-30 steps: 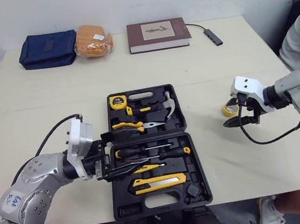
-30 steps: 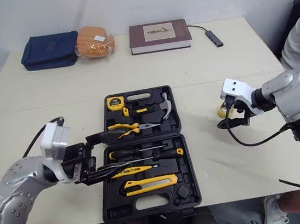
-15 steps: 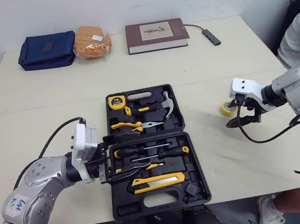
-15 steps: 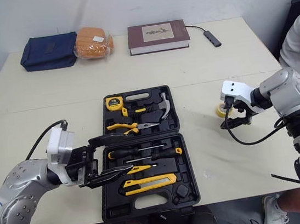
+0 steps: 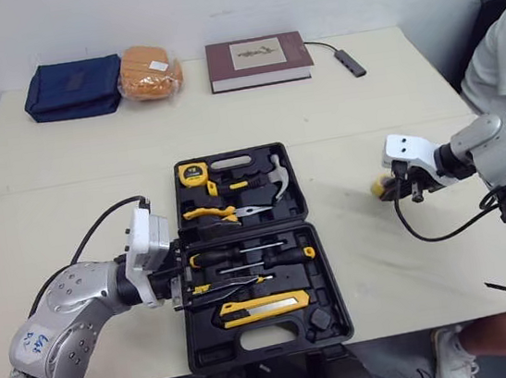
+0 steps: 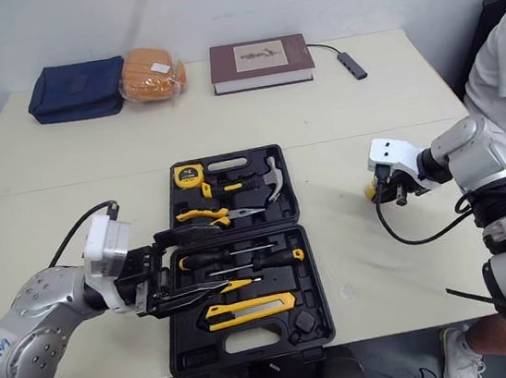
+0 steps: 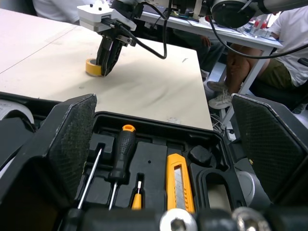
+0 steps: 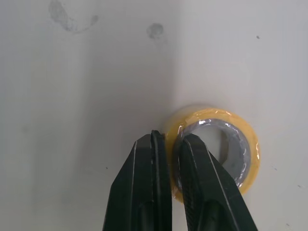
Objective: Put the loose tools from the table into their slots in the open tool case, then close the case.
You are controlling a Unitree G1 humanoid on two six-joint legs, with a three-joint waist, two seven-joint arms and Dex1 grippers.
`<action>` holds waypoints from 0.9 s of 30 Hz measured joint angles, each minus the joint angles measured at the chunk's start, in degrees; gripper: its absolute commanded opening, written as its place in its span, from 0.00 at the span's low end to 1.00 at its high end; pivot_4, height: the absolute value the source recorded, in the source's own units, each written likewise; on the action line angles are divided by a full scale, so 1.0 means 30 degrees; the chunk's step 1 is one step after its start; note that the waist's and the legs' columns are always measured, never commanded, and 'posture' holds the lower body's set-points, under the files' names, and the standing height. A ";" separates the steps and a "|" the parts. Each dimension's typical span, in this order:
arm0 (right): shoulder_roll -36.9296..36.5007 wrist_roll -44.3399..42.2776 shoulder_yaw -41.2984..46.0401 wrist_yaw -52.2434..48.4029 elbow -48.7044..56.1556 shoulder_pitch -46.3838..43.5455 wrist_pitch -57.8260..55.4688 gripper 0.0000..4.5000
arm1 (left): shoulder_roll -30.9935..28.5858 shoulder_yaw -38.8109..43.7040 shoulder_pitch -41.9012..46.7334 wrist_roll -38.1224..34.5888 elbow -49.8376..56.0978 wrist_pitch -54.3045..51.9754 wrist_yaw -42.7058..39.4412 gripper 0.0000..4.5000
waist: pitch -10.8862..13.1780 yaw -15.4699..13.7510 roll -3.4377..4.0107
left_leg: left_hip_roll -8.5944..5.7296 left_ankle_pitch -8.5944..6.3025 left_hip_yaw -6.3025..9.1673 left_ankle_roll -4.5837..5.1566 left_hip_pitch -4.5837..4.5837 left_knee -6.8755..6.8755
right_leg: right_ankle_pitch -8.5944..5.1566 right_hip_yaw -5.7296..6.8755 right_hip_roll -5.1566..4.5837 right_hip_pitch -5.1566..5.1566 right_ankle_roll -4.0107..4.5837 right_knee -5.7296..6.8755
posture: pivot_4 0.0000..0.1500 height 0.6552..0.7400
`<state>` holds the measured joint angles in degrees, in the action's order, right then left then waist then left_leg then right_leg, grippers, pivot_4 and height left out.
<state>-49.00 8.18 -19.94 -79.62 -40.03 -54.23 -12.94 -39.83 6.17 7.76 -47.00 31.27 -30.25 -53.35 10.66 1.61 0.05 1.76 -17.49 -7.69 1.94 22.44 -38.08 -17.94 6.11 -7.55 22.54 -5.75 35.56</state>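
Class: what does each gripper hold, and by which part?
Right gripper: the yellow tape roll, by its wall, one finger inside the ring, one outside. Left gripper: nothing; fingers open.

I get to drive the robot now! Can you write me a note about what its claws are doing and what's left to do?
Left claw: open and holding nothing, at the left edge of the open tool case.
Right claw: shut on the wall of the yellow tape roll, with one finger in the hole and one outside. The roll looks to rest on the table, right of the case.
Done: tape measure, pliers, hammer, screwdrivers and utility knife lie in the case.
Left: put the roll into the case, then close the lid.
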 measured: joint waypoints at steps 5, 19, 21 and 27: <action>-0.0245 0.0279 0.0002 -0.0411 0.0536 0.0033 0.0625 0.00 | 0.0141 -0.0185 0.0253 0.0036 -0.0020 0.0120 -0.0247 1.00 | 0.0002 -0.0001 0.0002 | 0.0002 0.0000 -0.0009 -0.0001 0.0001 0.0001 | 0.0000 -0.0003 0.0002 0.0007 0.0000 -0.0003 | 1.00 1.00; -0.1357 -0.6354 0.1642 -0.2645 1.7904 0.4850 -0.4728 0.00 | -0.1179 -0.1103 -0.0150 0.3042 -0.1659 0.3993 -0.5106 1.00 | 0.0002 -0.0029 0.0005 | 0.0010 -0.0016 0.0008 -0.0013 -0.0002 0.0010 | 0.0000 -0.0024 -0.0028 0.0016 0.0001 0.0000 | 1.00 1.00; -0.1069 -0.7732 0.1533 -0.2457 2.0655 0.5299 -0.6322 0.00 | -0.1196 -0.1092 -0.0452 0.3180 -0.2149 0.4363 -0.5510 1.00 | 0.0002 -0.0028 0.0004 | 0.0015 -0.0037 0.0036 -0.0025 0.0000 0.0014 | -0.0004 -0.0019 -0.0034 0.0016 0.0007 -0.0002 | 1.00 1.00; -0.0691 -1.0033 0.0702 -0.1313 2.4972 0.6274 -0.9204 0.00 | -0.1408 -0.1013 -0.1150 0.3671 -0.2911 0.5359 -0.6394 1.00 | 0.0000 -0.0043 -0.0002 | 0.0004 -0.0066 0.0061 -0.0007 0.0003 0.0015 | -0.0006 -0.0004 -0.0071 0.0008 0.0012 -0.0015 | 1.00 1.00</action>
<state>-51.07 -21.92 -17.84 -83.56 34.89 -35.41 -40.55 -44.05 3.13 4.31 -35.98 22.53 -14.18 -72.53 10.66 1.48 0.05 1.77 -17.69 -7.51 1.92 22.44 -38.03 -17.96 6.10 -7.76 22.56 -5.71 35.52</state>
